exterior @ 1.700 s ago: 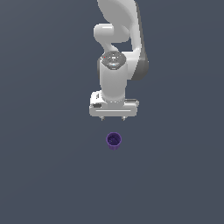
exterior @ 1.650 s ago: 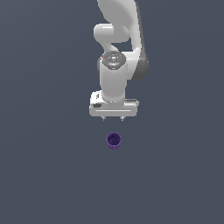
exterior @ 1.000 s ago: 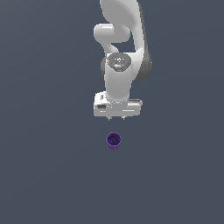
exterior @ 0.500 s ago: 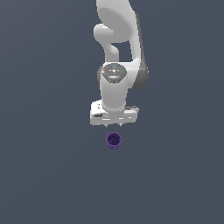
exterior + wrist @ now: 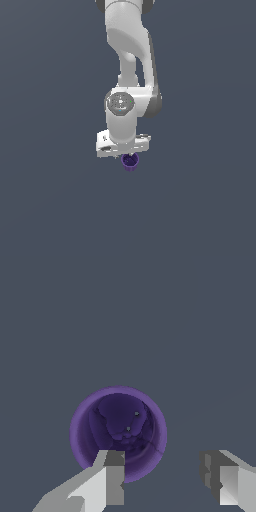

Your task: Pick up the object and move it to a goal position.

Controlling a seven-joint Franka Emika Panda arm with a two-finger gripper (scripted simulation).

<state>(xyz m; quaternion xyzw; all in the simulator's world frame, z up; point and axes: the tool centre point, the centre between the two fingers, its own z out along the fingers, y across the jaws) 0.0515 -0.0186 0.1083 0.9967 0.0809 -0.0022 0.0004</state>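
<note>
I see the arm (image 5: 131,55) reaching straight down from the top of the exterior view, its smooth white links stacked almost vertically and the round wrist joint facing the camera. The gripper (image 5: 129,156) hangs directly over the purple cup (image 5: 130,162), low enough that the flat hand body hides at most the cup's top edge; most of the cup shows beneath it, near the middle of the view. Through the wrist camera I look right into the cup (image 5: 118,431): it is round, glossy purple along the rim, with a dark hollow inside that carries a few faint highlights. The gripper (image 5: 167,481) is spread wide, holding nothing. One blocky grey fingertip (image 5: 114,476) overlaps the cup's rim, while the other stands well clear of the cup on its far side. The ground (image 5: 50,200) is a plain, matte slate-grey surface with no texture.
</note>
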